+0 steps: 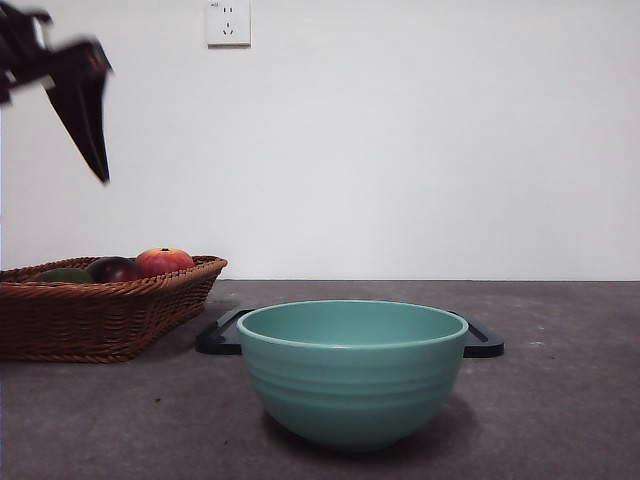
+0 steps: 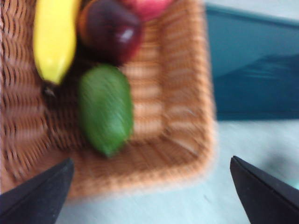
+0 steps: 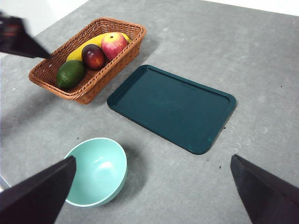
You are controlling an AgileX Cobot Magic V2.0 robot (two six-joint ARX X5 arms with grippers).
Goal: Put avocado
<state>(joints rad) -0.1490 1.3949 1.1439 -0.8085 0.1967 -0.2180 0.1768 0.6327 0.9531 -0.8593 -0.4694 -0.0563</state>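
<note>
Wicker basket (image 3: pixel 88 84): rectangular, brown weave, set on the grey counter (image 3: pixel 261 65). It serves as the reference for all places below.

Contents of the basket, four fruits:
- avocado (image 3: pixel 70 73), dark green, at the basket end nearest the teal bowl, lying on the basket floor and not gripped.
- maroon fruit (image 3: pixel 94 56), round, just beside the avocado, toward the basket's middle.
- red apple (image 3: pixel 113 45), next beyond the maroon fruit.
- banana (image 3: pixel 86 46), yellow, lying along one long wall beside the other three.

Dark green tray (image 3: pixel 173 107): flat, rimmed, just beside the basket's long side; nothing on it.

Teal bowl (image 1: pixel 352 370): well apart from the basket, nearer its avocado end; nothing inside.

Left gripper (image 2: pixel 149 191): above the basket's avocado end, jaws spread wide, holding nothing; its wrist view is blurred. It shows as a dark tip (image 1: pixel 80 100) high over the basket in the front view.

Right gripper (image 3: pixel 152 191): high over the counter, far from the basket, jaws spread wide, holding nothing.
</note>
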